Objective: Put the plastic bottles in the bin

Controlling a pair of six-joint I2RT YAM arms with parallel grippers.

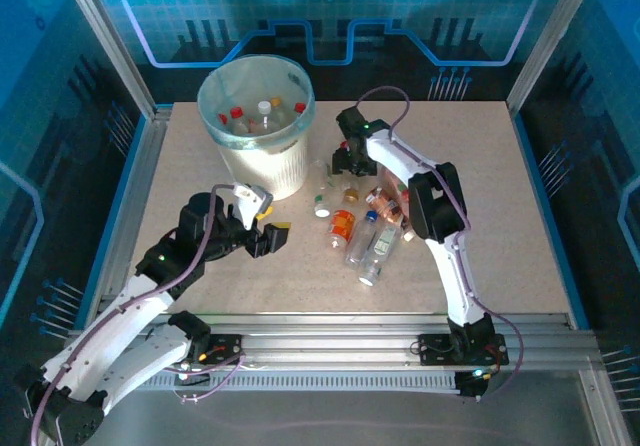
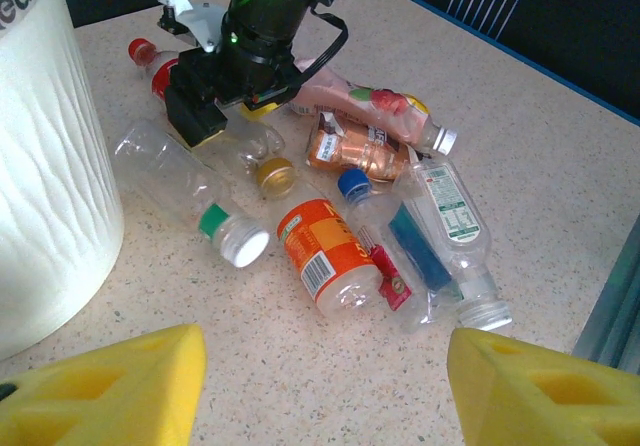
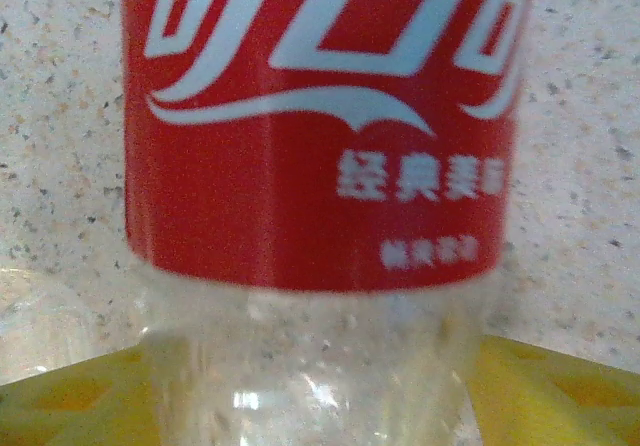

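Your left hand (image 2: 320,386) hangs above the tabletop (image 1: 500,216) near the bin (image 1: 265,171), its yellow fingers (image 2: 100,391) spread wide with nothing between them. Your right hand (image 1: 343,163) is down at the far end of the loose plastic bottles (image 1: 365,228), just beside the bin. Its yellow pads (image 3: 60,396) flank a red-labelled bottle (image 3: 320,136) lying on the tabletop; you cannot tell whether they grip it. An orange-labelled bottle (image 2: 325,251) lies near the middle of the pile. Several bottles (image 1: 262,116) already sit inside the bin.
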